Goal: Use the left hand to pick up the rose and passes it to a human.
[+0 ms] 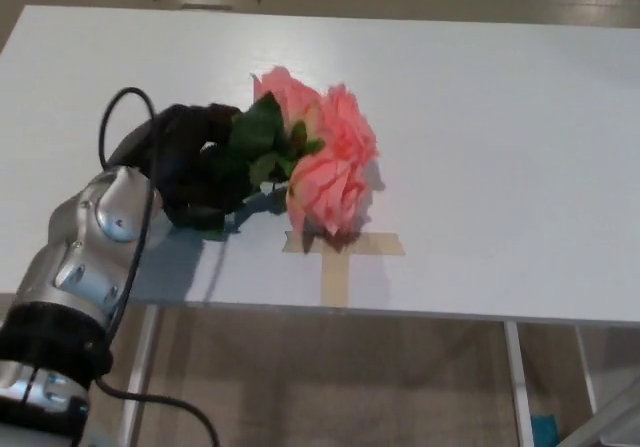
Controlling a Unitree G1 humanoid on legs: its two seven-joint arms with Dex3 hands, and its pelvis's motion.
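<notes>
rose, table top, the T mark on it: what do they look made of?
Rose: likely artificial, cloth-like pink petals with dark green leaves; matte, too blurred to be sure. Table: smooth white top, probably laminate or painted board, with a soft sheen. T mark: tan tape, looks like paper masking tape, flat and dull. The left hand is black, probably plastic or rubber.
</notes>
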